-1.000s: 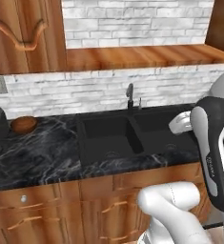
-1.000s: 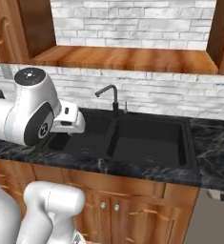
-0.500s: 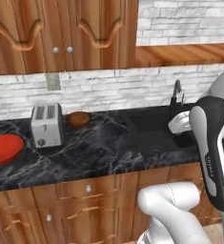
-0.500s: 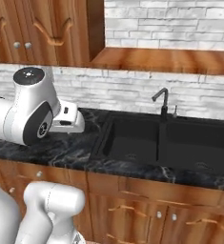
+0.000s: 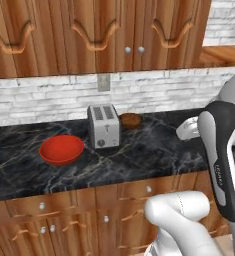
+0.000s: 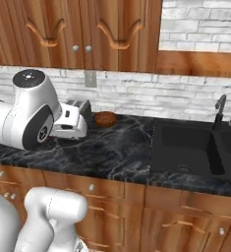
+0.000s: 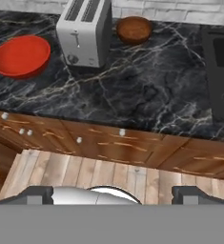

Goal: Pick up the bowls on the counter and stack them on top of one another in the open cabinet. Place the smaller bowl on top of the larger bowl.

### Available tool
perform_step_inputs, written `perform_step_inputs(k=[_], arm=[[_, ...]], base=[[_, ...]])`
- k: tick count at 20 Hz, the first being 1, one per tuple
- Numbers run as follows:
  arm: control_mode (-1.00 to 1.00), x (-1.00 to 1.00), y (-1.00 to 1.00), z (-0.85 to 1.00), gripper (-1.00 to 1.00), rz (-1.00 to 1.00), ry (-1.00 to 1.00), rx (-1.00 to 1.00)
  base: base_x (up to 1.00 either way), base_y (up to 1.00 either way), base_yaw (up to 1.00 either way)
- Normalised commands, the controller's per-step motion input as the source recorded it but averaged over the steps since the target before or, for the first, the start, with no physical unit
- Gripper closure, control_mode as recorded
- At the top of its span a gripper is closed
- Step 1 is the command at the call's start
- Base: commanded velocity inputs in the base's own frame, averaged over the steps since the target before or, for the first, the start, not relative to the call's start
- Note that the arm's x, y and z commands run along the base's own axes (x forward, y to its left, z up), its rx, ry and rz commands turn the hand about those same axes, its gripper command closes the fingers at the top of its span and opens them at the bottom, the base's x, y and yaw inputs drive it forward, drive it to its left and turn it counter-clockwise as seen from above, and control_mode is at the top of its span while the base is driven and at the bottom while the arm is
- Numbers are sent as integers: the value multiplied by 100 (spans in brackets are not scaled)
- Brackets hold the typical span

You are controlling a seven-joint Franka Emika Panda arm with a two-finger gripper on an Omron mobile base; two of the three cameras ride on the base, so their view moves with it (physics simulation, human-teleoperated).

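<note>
**A:** What does the left base view give you?

**B:** The red bowl sits on the black table, left of a silver toaster. The brown wooden bowl sits just right of the toaster, nearer the brick wall. Closed carved cabinet doors hang above. The white arm rises at the right.

**A:** And the right base view?

**B:** The wooden bowl rests on the table beside the toaster, which the arm partly hides. A black sink lies to the right, and the floor of the open cabinet shows above it.

**A:** The hand view?

**B:** It looks down from in front of the drawers. The red bowl, toaster and wooden bowl stand in a row at the top. The fingers are spread wide, holding nothing, well apart from both bowls.
</note>
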Motion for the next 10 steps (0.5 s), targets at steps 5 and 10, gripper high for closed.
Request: perform_step_inputs(k=[5,10], arm=[[100,0,0,0,-100,0,0,0],[100,0,0,0,-100,0,0,0]], base=[[0,64,0],[0,56,0]])
